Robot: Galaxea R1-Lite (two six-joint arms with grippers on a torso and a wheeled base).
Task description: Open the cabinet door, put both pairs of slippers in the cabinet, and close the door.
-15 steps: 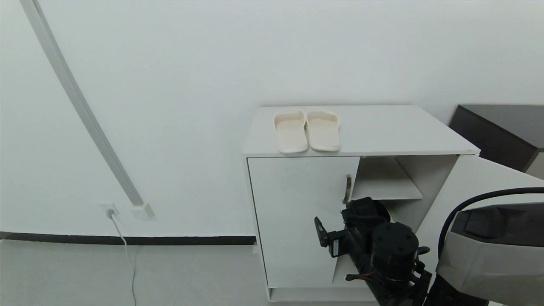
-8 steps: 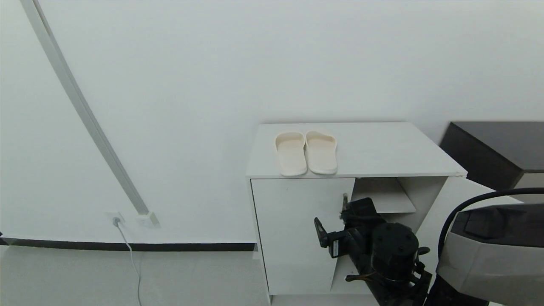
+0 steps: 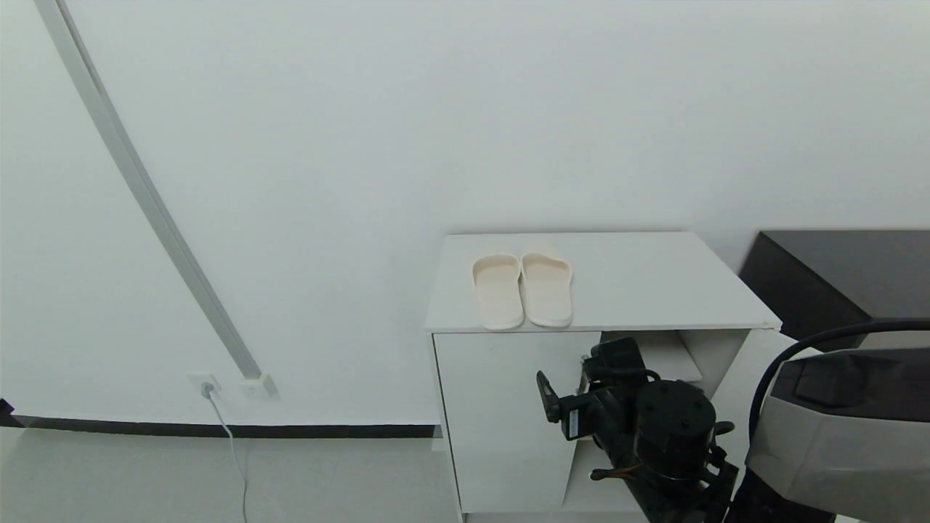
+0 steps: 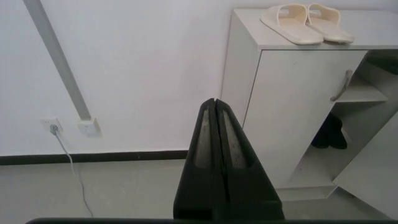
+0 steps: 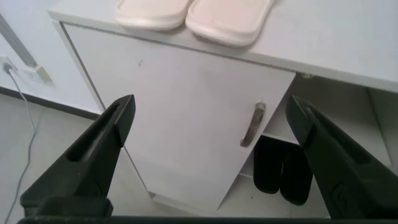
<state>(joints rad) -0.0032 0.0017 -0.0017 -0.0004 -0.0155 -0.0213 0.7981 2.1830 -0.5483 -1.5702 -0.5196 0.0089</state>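
Here our right gripper [image 5: 211,102] hangs wide open and empty before the cabinet [image 3: 639,290]; our left gripper [image 4: 215,106] is pressed shut on nothing. Cream slippers [image 3: 522,289] lie on top, black slippers [image 5: 284,168] inside. Since earlier, our whole body has shifted.

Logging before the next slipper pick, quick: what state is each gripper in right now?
Left gripper: closed, holding nothing.
Right gripper: open, holding nothing.
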